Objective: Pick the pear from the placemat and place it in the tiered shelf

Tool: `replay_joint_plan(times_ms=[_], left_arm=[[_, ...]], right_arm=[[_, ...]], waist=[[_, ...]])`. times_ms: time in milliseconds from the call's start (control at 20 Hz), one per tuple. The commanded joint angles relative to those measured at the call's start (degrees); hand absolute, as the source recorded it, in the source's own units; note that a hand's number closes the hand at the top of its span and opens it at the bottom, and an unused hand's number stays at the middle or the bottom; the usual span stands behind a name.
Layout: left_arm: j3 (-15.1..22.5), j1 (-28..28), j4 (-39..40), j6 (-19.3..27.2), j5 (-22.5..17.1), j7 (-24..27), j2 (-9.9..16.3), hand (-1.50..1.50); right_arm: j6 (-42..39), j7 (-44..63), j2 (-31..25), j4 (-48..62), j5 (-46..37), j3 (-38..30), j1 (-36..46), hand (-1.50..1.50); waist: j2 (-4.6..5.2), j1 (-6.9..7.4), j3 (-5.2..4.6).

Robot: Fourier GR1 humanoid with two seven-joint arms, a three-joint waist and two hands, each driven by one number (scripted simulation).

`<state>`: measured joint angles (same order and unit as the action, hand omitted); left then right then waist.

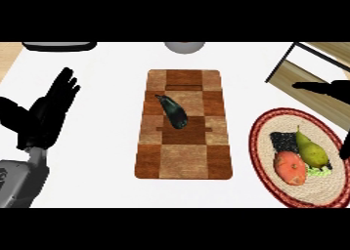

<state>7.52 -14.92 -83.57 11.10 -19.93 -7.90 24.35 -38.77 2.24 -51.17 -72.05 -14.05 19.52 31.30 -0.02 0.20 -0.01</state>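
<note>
Item: our left hand (42, 114), black, fingers spread and upright, resting near the left edge above the white desk (98, 146).

Item: round woven placemat with a red rim (268, 183), lower right. On it lie the yellow-green pear (311, 149), a reddish-orange tomato-like fruit (291, 167) touching it, a dark patch and a bit of green that we cannot identify.

Item: brown checkered wooden cutting board (184, 124), centre, carrying a dark curved eggplant (173, 112).

Item: our right hand (338, 95), black, at the right edge, to the right of the pear, holding nothing; its fingers read as a flat silhouette, so we cannot tell their set.

Item: pale wooden tiered shelf with dark frame (311, 66), upper right, cut off by the frame.

Risk, as we judge it: closing on the pear may nudge the neighbouring fruit, and lifting may catch the shelf's frame.

Two objects at the far edge are cropped.
</note>
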Motion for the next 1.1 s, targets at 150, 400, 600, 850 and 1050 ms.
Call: replay_joint_plan(times_ms=[150,400,600,850,1050], left_arm=[[-2.82,3.30,-0.79,-3.52,-0.04,1.06,0.57,0.00],[-1.95,1.01,-4.63,0.41,3.44,-4.30,-2.60,0.00],[-4.72,1.70,-1.41,-4.65,3.03,-1.25,-2.59,0.00],[-5.49,-1.64,-2.11,-2.73,4.93,-5.40,-3.58,0.00],[-7.51,-0.49,-5.13,-4.55,4.86,-7.96,-3.48,0.00]], right_arm=[[-1.26,4.68,-0.19,-5.74,-8.04,0.74,-3.36,-1.50],[0.81,1.17,0.99,-4.86,-15.17,-0.42,-7.09,-1.50],[-3.66,2.78,2.78,-8.05,-16.71,-2.43,-8.29,-1.50],[3.24,-3.59,4.71,-2.58,-23.30,-2.61,-11.79,-1.50],[-0.56,-0.02,7.27,-7.97,-24.45,-5.17,-14.59,-1.50]], waist=[[-0.07,-0.21,-0.02],[0.00,-0.12,0.02],[0.00,-0.30,0.00],[0.07,-0.10,0.04],[-0.05,-0.28,0.02]])
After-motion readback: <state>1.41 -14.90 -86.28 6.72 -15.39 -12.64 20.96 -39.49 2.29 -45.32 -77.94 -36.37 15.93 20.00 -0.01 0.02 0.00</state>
